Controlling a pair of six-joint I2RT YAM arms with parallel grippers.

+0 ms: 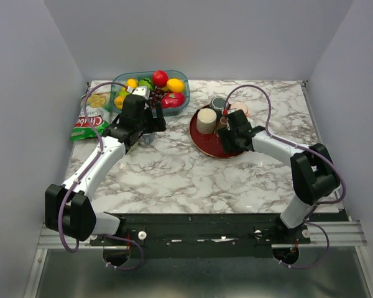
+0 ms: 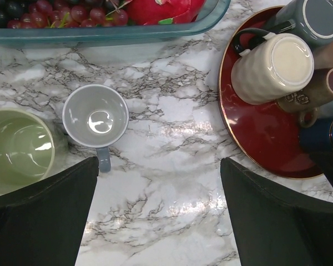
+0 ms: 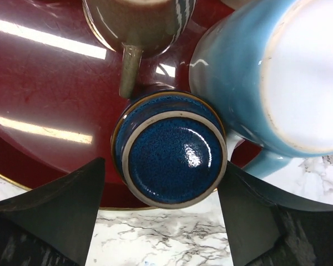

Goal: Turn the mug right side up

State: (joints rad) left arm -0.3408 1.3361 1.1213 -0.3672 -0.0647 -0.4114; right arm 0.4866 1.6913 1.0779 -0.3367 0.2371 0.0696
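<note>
A dark blue mug [image 3: 169, 149] stands upside down on the near edge of a red plate [image 3: 44, 83]. My right gripper [image 3: 162, 185] is open, with a finger on each side of this mug; the right finger is close to its wall. A light blue mug [image 3: 277, 77] stands upside down to its right, and a brown mug [image 3: 139, 22] stands behind it. In the top view my right gripper [image 1: 229, 136] is over the plate [image 1: 205, 144]. My left gripper [image 2: 158, 210] is open and empty over bare marble, left of the plate [image 2: 266, 138].
A grey mug [image 2: 95, 116] and a green mug [image 2: 19, 147] stand upright by my left gripper. A cream mug [image 2: 273, 66] and a dark grey mug [image 2: 316, 19] stand on the plate. A fruit tray [image 1: 121, 79] and a chips bag [image 1: 90, 118] lie at the back left.
</note>
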